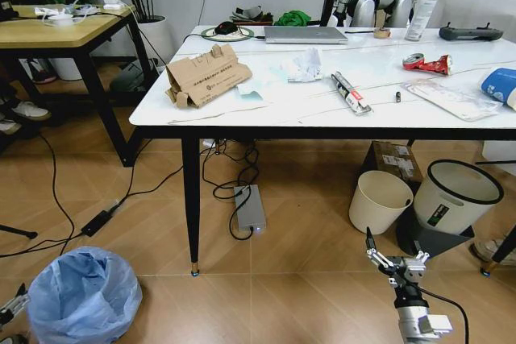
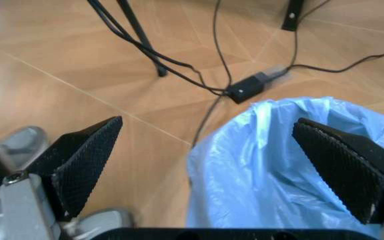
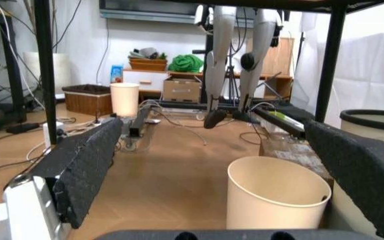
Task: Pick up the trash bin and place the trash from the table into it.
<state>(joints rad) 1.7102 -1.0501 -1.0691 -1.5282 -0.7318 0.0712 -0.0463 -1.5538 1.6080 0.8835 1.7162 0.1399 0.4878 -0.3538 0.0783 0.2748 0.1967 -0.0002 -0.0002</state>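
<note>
The trash bin [image 1: 83,296], lined with a crinkled light-blue bag, stands on the floor left of the table [image 1: 242,110]. In the left wrist view my left gripper [image 2: 209,167] is open just above the bin's bag [image 2: 279,170], with one finger over the bag and the other over bare floor. Trash lies on the table: torn brown cardboard [image 1: 208,76], crumpled white paper [image 1: 305,64], a crushed red can [image 1: 427,63], plastic packaging [image 1: 451,96] and a blue cup [image 1: 500,84]. My right gripper [image 1: 395,259] hangs open and empty low over the floor at the right.
Under the table's right end stand a cream round bin [image 1: 379,201] and a white bin with a black rim [image 1: 455,195]. A power strip [image 1: 250,207] and cables lie on the floor. A wooden-topped desk [image 1: 56,30] stands at the left. A laptop [image 1: 305,35] and a spray bottle [image 1: 423,6] sit at the table's back.
</note>
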